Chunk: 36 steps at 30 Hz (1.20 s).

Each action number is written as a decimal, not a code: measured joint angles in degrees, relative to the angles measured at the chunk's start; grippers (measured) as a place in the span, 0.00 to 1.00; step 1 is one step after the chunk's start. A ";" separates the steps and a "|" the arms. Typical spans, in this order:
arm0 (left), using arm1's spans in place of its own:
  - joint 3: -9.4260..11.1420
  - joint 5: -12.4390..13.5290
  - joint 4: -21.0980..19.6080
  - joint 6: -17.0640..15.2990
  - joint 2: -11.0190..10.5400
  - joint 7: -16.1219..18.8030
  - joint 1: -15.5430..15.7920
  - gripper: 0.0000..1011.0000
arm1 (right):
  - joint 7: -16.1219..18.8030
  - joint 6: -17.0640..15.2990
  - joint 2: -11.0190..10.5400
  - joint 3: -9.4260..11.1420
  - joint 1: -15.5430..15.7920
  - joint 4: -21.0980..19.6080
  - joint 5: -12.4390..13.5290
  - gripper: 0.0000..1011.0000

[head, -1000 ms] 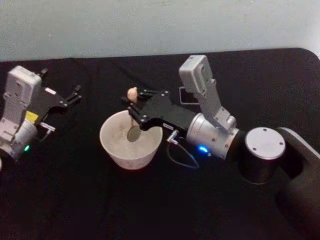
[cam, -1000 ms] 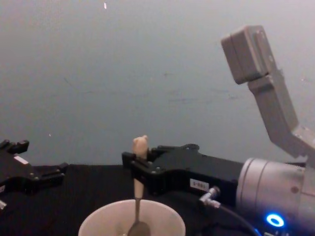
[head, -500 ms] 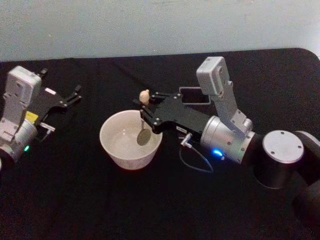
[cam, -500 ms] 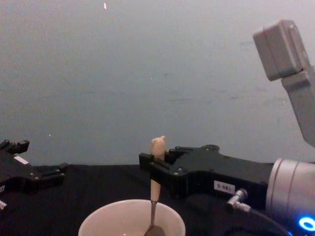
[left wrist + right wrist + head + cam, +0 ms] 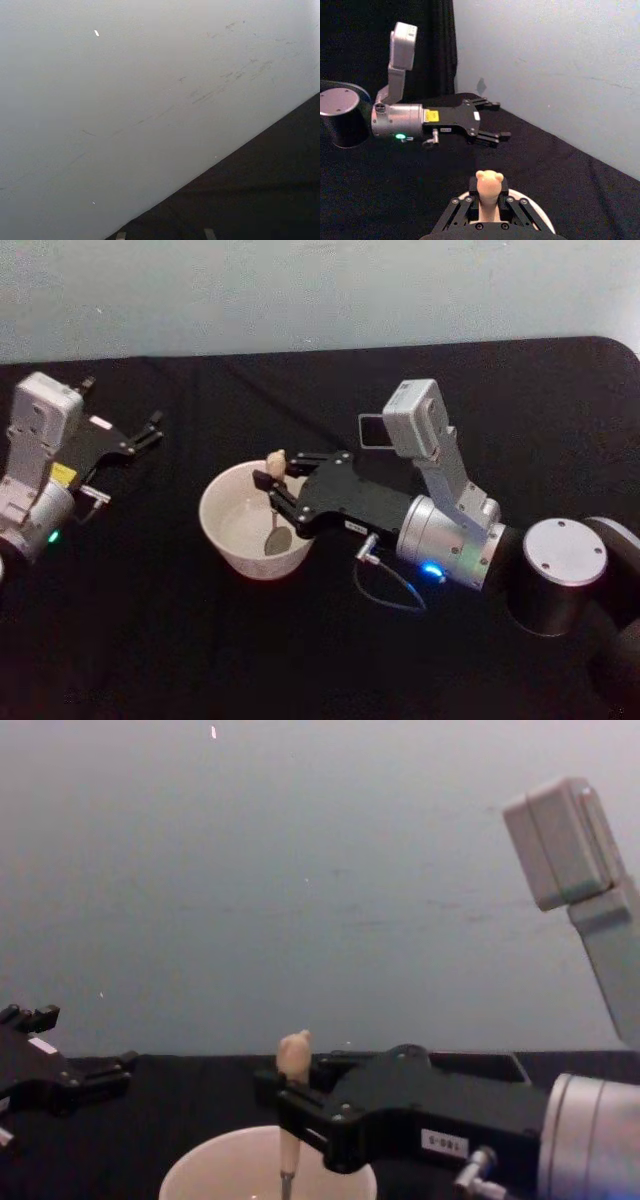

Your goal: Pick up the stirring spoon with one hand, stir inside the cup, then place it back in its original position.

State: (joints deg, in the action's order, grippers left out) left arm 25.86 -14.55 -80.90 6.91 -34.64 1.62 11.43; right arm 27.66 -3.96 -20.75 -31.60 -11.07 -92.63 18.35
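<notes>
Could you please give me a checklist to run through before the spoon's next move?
1. Right gripper shut on the stirring spoon handle: ok.
2. Spoon bowl inside the cup: ok.
3. Cup upright on the table: ok.
4. Holder opening free for the return: cannot tell, it is partly hidden.
5. Left gripper open, parked at the left, apart from the cup: ok.

Plain cream-white on cup (image 5: pixel 240 555). Cream-beige handle and knob, dark shiny bowl on stirring spoon (image 5: pixel 276 536). Matte black on right claw (image 5: pixel 276 482) and left claw (image 5: pixel 499 120). Plain black on counter (image 5: pixel 200 640). Dark grey on holder box (image 5: pixel 370 430). Pale grey-blue on wall (image 5: pixel 300 290), with faint dark scuffs.
</notes>
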 joint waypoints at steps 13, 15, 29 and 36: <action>0.00 0.00 0.00 0.00 0.00 0.00 0.00 0.99 | -0.32 0.84 2.56 -2.00 -1.90 2.29 -0.91 0.21; 0.00 0.00 0.00 0.00 0.00 0.00 0.00 0.99 | -0.79 1.01 3.17 -2.23 -2.39 3.23 -1.43 0.21; 0.00 0.00 0.00 0.00 0.00 0.00 0.00 0.99 | -3.09 1.22 5.29 -0.62 -3.86 6.15 -2.57 0.21; 0.00 0.00 0.00 0.00 0.00 0.00 0.00 0.99 | -3.28 1.09 4.92 0.55 -3.57 6.06 -2.55 0.21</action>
State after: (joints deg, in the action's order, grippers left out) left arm 25.86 -14.55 -80.90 6.91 -34.64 1.62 11.43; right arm 24.38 -2.87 -15.83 -31.06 -14.64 -86.57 15.80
